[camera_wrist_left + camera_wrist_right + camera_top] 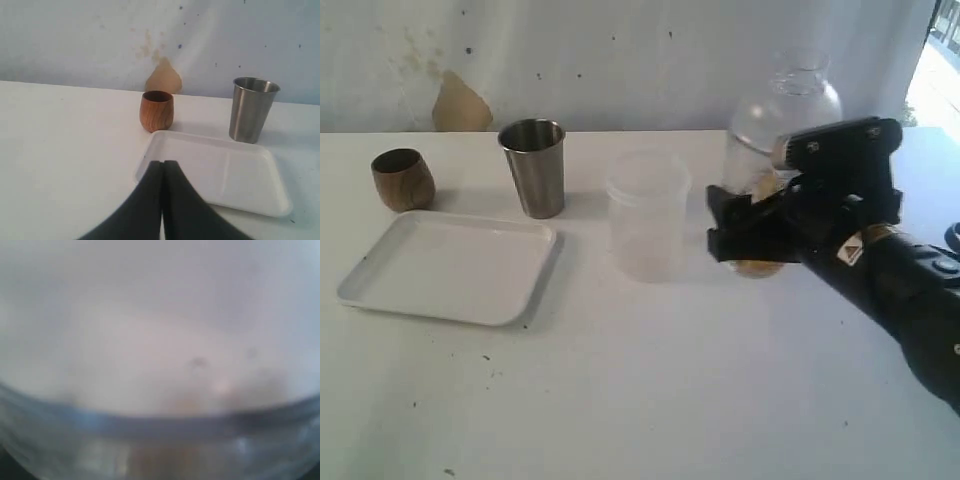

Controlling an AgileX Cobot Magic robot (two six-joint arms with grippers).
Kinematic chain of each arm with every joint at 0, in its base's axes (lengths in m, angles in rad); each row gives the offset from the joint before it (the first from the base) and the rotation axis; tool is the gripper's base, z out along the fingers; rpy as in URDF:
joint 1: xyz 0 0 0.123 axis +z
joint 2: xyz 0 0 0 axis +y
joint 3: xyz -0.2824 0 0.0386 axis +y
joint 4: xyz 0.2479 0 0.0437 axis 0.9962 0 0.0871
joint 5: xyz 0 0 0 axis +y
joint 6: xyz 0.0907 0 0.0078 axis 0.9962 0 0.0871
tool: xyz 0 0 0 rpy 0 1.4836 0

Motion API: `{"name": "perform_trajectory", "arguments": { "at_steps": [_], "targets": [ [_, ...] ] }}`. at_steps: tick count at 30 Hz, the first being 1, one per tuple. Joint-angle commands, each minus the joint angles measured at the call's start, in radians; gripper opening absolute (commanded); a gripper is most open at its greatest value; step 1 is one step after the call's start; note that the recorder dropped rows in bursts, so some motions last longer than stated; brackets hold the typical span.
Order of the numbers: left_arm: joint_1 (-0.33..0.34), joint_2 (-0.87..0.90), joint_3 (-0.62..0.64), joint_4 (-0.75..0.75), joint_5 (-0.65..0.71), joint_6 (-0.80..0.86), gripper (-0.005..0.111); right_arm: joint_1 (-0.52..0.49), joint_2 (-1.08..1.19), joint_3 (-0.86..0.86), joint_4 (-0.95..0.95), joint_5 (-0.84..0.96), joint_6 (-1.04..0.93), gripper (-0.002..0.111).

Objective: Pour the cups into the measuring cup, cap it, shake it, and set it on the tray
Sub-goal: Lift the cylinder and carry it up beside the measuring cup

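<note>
Only the exterior view showed the black right gripper point(716, 226) clasped around the tall clear plastic measuring cup point(760, 150), which was capped by a clear dome-shaped lid point(802, 92), with a frosted translucent plastic cup point(648, 215) just off its fingertips; its own wrist view gave only a blurred clear wall. The left wrist view alone showed the left gripper point(162, 166) clenched on nothing, with the shallow white rectangular tray point(225, 175) just ahead of its tips. The rounded brown wooden cup point(156, 111) and tapered brushed-steel tumbler point(251, 109) stood past the tray's far rim, and bare white tabletop point(620, 380) lay open alongside.
</note>
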Motion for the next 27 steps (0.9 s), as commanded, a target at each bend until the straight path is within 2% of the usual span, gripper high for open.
{"name": "perform_trajectory", "arguments": {
  "at_steps": [1, 2, 4, 5, 6, 7, 8, 9, 10, 11, 12, 13, 14, 15, 16, 17, 18, 20, 21, 22, 23, 24, 25, 26, 27],
  "targets": [
    [-0.003, -0.005, 0.004, 0.004, -0.014, -0.004, 0.000, 0.031, -0.033, -0.009, 0.219, -0.064, -0.238, 0.000],
    [-0.003, -0.005, 0.004, 0.004, -0.014, -0.004, 0.000, -0.006, -0.031, -0.004, 0.217, -0.089, -0.154, 0.000],
    [-0.003, -0.005, 0.004, 0.004, -0.014, -0.004, 0.000, 0.013, -0.047, -0.014, -0.196, 0.050, 0.016, 0.000],
    [-0.003, -0.005, 0.004, 0.004, -0.014, -0.004, 0.000, 0.057, -0.060, -0.003, -0.251, 0.066, 0.019, 0.000],
    [-0.003, -0.005, 0.004, 0.004, -0.014, -0.004, 0.000, 0.038, -0.057, 0.016, 0.146, -0.051, -0.211, 0.000],
    [-0.003, -0.005, 0.004, 0.004, -0.014, -0.004, 0.000, 0.012, -0.052, 0.018, 0.293, -0.115, -0.257, 0.000],
    [-0.003, -0.005, 0.004, 0.004, -0.014, -0.004, 0.000, -0.016, -0.048, 0.013, 0.260, -0.109, -0.216, 0.000],
    [-0.003, -0.005, 0.004, 0.004, -0.014, -0.004, 0.000, -0.026, -0.067, 0.011, -0.085, 0.016, -0.009, 0.000],
    [-0.003, -0.005, 0.004, 0.004, -0.014, -0.004, 0.000, -0.011, -0.078, 0.011, -0.251, 0.031, 0.101, 0.000],
    [-0.003, -0.005, 0.004, 0.004, -0.014, -0.004, 0.000, 0.007, -0.081, 0.016, -0.323, 0.018, 0.149, 0.000],
    [-0.003, -0.005, 0.004, 0.004, -0.014, -0.004, 0.000, 0.006, -0.077, 0.017, -0.200, -0.008, 0.051, 0.000],
    [-0.003, -0.005, 0.004, 0.004, -0.014, -0.004, 0.000, -0.031, -0.053, 0.015, 0.200, -0.097, -0.167, 0.000],
    [-0.003, -0.005, 0.004, 0.004, -0.014, -0.004, 0.000, -0.059, -0.048, 0.012, 0.225, -0.099, -0.142, 0.000],
    [-0.003, -0.005, 0.004, 0.004, -0.014, -0.004, 0.000, -0.075, -0.065, 0.011, -0.146, 0.014, 0.065, 0.000],
    [-0.003, -0.005, 0.004, 0.004, -0.014, -0.004, 0.000, -0.056, -0.075, 0.011, -0.367, 0.020, 0.212, 0.000],
    [-0.003, -0.005, 0.004, 0.004, -0.014, -0.004, 0.000, -0.040, -0.080, 0.011, -0.418, 0.006, 0.251, 0.000],
    [-0.003, -0.005, 0.004, 0.004, -0.014, -0.004, 0.000, -0.040, -0.080, 0.013, -0.332, -0.010, 0.181, 0.000],
    [-0.003, -0.005, 0.004, 0.004, -0.014, -0.004, 0.000, -0.083, -0.067, 0.013, 0.097, -0.070, -0.072, 0.000],
    [-0.003, -0.005, 0.004, 0.004, -0.014, -0.004, 0.000, -0.099, -0.067, 0.013, 0.122, -0.060, -0.058, 0.000],
    [-0.003, -0.005, 0.004, 0.004, -0.014, -0.004, 0.000, -0.106, -0.082, 0.013, -0.035, -0.014, 0.026, 0.000],
    [-0.003, -0.005, 0.004, 0.004, -0.014, -0.004, 0.000, -0.094, -0.101, 0.013, -0.306, 0.035, 0.170, 0.000],
    [-0.003, -0.005, 0.004, 0.004, -0.014, -0.004, 0.000, -0.073, -0.113, 0.013, -0.480, 0.040, 0.277, 0.000],
    [-0.003, -0.005, 0.004, 0.004, -0.014, -0.004, 0.000, -0.049, -0.124, 0.013, -0.539, 0.042, 0.299, 0.000],
    [-0.003, -0.005, 0.004, 0.004, -0.016, -0.004, 0.000, -0.048, -0.128, 0.013, -0.426, 0.055, 0.182, 0.000],
    [-0.003, -0.005, 0.004, 0.004, -0.016, -0.004, 0.000, -0.069, -0.126, 0.013, -0.223, 0.042, 0.035, 0.000]
  ]
}}
